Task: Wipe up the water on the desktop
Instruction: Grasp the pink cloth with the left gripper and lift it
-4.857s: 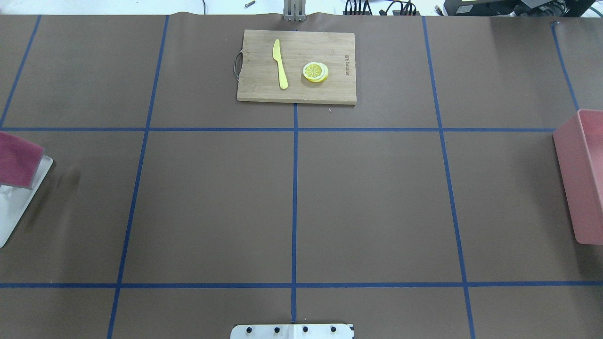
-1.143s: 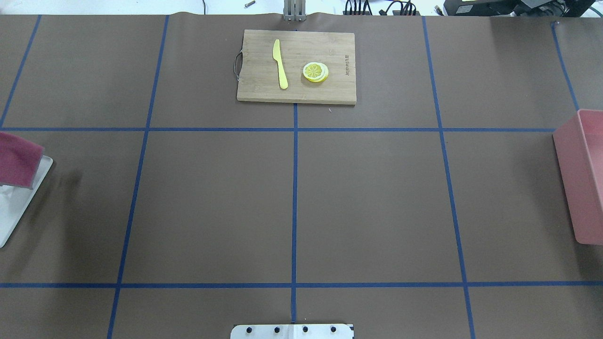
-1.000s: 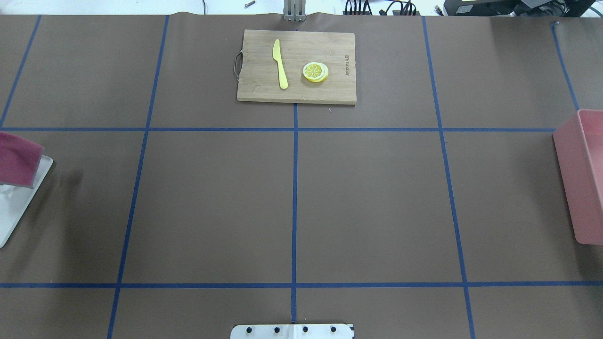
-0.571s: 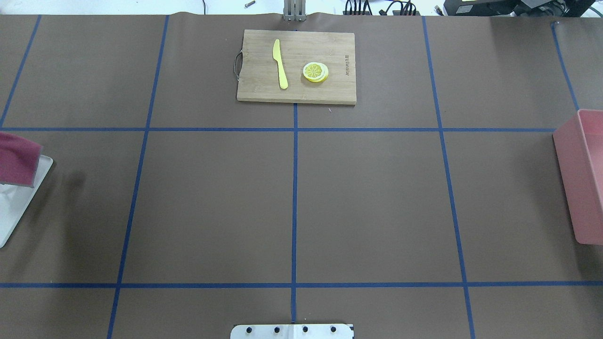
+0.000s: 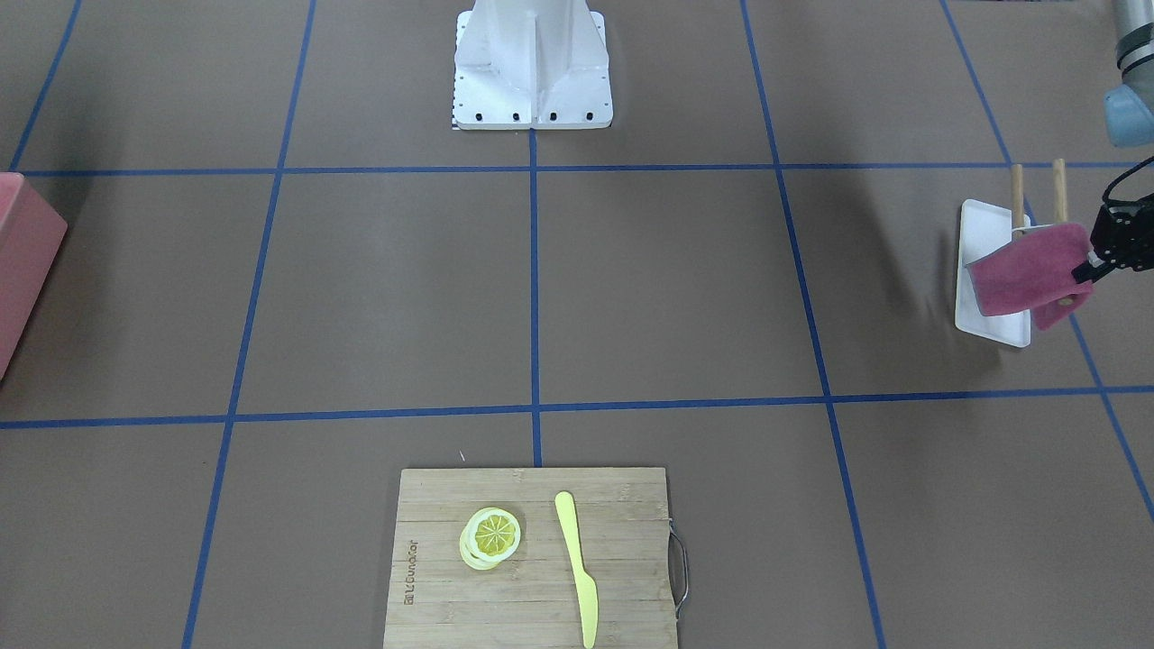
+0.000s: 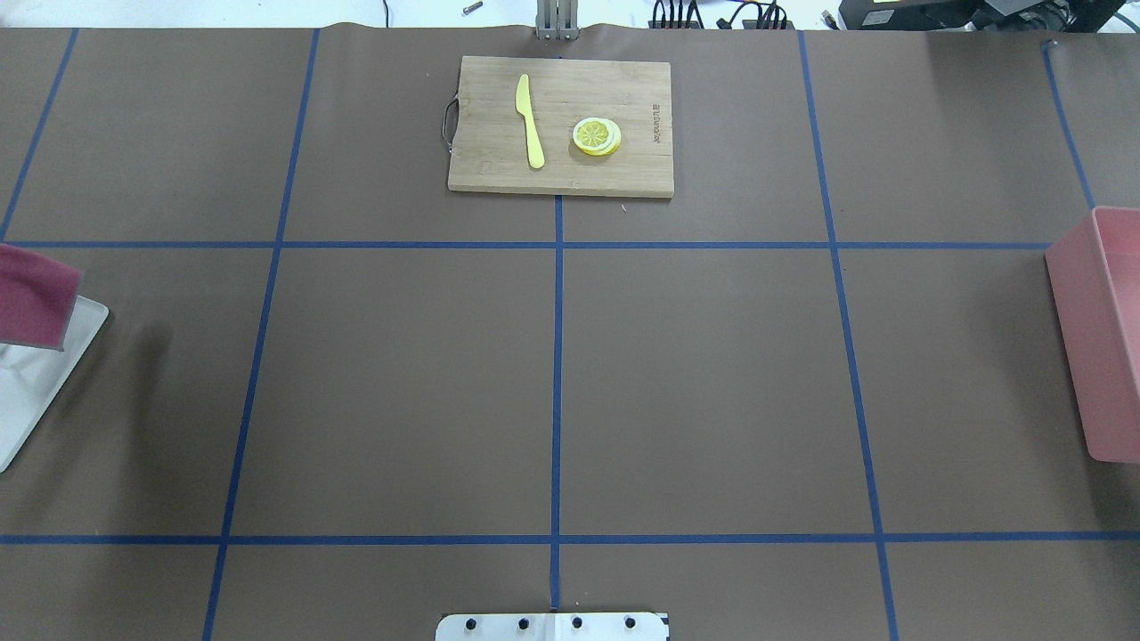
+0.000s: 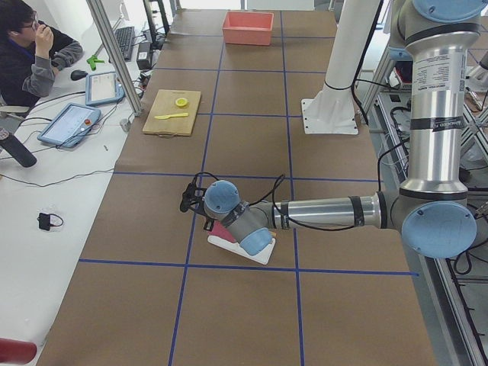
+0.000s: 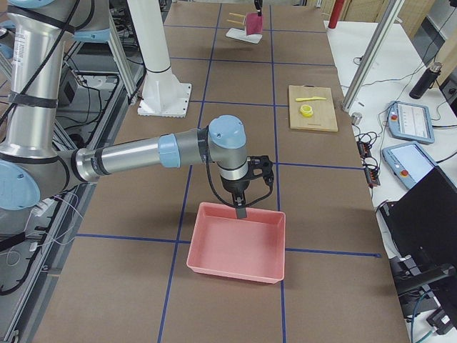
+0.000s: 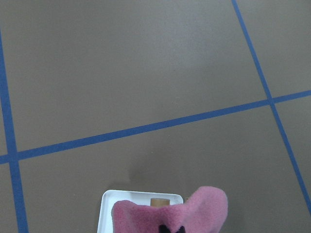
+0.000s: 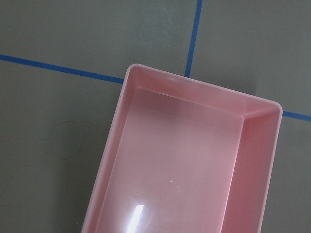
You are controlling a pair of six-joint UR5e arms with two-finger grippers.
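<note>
While L tool grips pink cloth above blue-taped desktop, R tool empty, open or closed state unclear.

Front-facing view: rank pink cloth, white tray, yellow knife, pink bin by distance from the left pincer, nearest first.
1. pink cloth, held in the left pincer, view's right edge.
2. white tray, right next to the cloth.
3. yellow knife, on the cutting board, bottom centre.
4. pink bin, far left edge.
</note>
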